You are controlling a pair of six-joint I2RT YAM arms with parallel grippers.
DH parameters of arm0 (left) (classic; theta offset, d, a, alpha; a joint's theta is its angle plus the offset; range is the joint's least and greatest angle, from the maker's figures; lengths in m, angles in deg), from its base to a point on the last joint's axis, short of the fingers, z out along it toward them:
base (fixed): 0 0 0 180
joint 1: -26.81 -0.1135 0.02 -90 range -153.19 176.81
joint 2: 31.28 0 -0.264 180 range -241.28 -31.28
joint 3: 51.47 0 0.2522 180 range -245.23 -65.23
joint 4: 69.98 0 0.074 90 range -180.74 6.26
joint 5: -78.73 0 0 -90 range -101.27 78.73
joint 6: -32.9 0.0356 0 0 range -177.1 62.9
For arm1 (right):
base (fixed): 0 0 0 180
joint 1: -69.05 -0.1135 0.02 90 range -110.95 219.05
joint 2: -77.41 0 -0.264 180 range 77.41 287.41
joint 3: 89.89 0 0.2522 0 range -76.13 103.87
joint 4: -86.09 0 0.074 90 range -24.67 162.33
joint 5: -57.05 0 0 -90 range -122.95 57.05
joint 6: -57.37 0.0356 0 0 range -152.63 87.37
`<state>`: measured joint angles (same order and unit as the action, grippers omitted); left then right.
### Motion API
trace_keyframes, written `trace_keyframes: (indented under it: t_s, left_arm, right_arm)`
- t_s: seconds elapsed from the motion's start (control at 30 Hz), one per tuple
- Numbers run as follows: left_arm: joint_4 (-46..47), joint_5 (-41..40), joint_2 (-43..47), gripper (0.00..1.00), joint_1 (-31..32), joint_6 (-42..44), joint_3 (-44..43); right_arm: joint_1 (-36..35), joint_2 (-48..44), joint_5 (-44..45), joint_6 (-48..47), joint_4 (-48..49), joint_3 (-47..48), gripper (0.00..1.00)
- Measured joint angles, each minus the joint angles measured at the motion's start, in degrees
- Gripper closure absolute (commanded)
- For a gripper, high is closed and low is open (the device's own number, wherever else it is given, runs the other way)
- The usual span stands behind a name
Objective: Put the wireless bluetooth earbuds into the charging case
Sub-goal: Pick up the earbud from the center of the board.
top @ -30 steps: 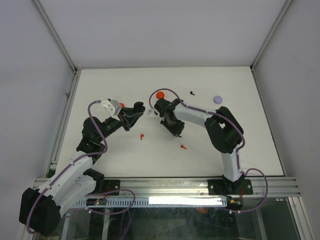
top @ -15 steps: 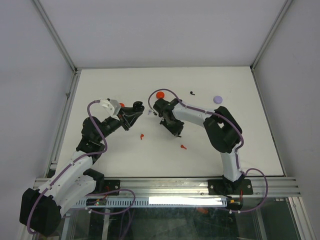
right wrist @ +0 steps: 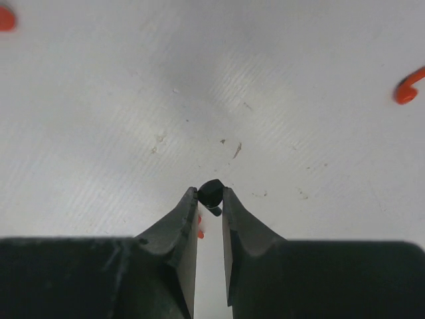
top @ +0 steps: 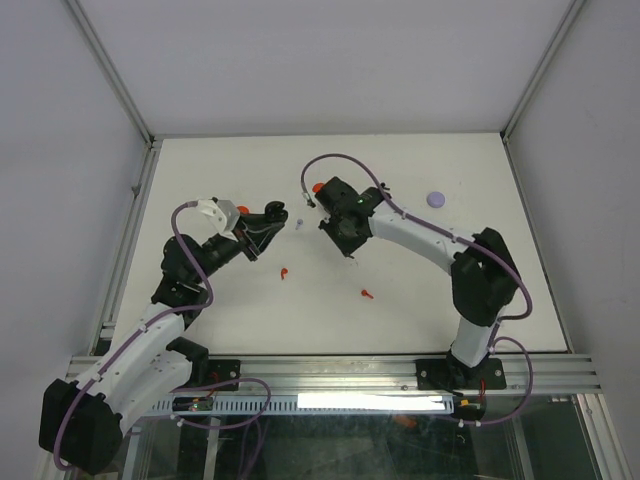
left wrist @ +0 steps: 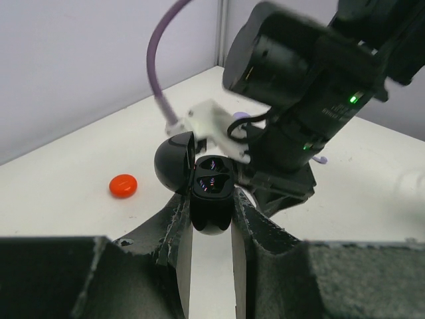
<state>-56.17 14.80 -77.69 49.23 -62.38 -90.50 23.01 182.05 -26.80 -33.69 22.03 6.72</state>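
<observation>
R gripper (right wrist: 209, 196) clamped on a black bud (right wrist: 211, 189), right at the tips. L gripper (left wrist: 211, 212) squeezes the case (left wrist: 211, 222), lid (left wrist: 174, 163) swung open to 11 o'clock. Sockets (left wrist: 211, 183) prob empty, too dark to be sure. From above, the case sits approx 10 o'clock of the bud. Plan: approach slow, stem down, line up w/ one socket, release only once seated.

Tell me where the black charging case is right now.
Left wrist view: the charging case sits open, pinched in the left gripper, close in front of the right gripper, which grips a black earbud.
</observation>
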Motion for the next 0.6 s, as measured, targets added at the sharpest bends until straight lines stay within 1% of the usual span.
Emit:
trace_keyframes:
  t_s: [0.13, 0.33, 0.5, 0.6]
  left_arm:
    - [1.25, 0.09, 0.5, 0.98, 0.0, 0.0, 0.02]
    - [2.97, 1.14, 0.74, 0.98, 0.0, -0.04, 0.2]
    - [4.57, 1.88, 0.74, 0.97, 0.0, -0.13, 1.14]
    - [5.77, 2.75, 0.76, 0.97, 0.0, -0.17, 1.66]
  right_arm:
    - [0.0, -7.13, 0.04, 1.53, 2.51, -0.07, 0.82]
    - [-0.04, -18.01, -0.2, 3.41, 8.72, -2.21, 0.82]
    - [-0.7, -25.77, -2.62, 4.66, 15.06, -4.46, 0.82]
    - [-1.4, -28.94, -4.74, 5.35, 18.95, -5.68, 0.82]
